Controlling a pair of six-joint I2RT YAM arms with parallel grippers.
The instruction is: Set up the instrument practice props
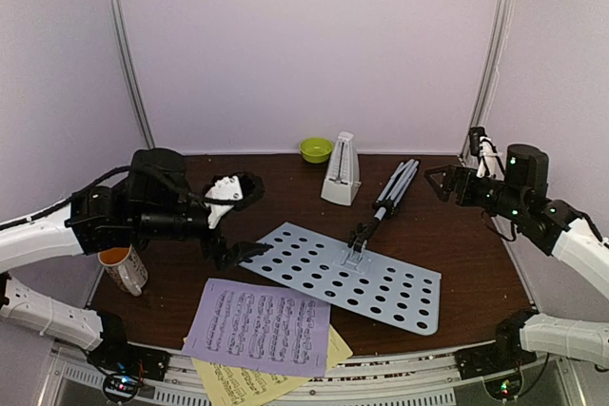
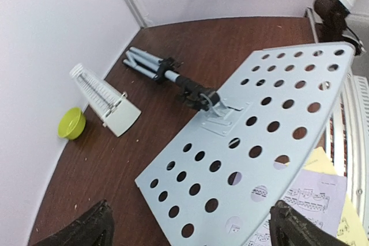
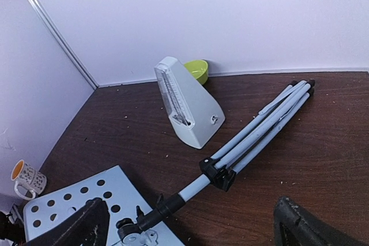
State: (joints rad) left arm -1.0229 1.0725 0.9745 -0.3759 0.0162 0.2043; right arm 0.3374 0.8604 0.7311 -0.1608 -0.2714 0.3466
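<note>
L claw [image 1: 243, 219]: jaws spread wide, empty, just left of the pale perforated-metal music stand [image 1: 354, 279], which lies flat w/ its corner below & between the fingers. Lavender sheet-music page [image 1: 257, 325] overlaps the yellow page [image 1: 238, 385], both nearer the bases than that claw. R claw [image 1: 441, 183]: wide open, empty, right of the folded silver tripod [image 1: 397, 185]. Small white pyramid metronome [image 1: 341, 170] stands upright left of the tripod.
</note>
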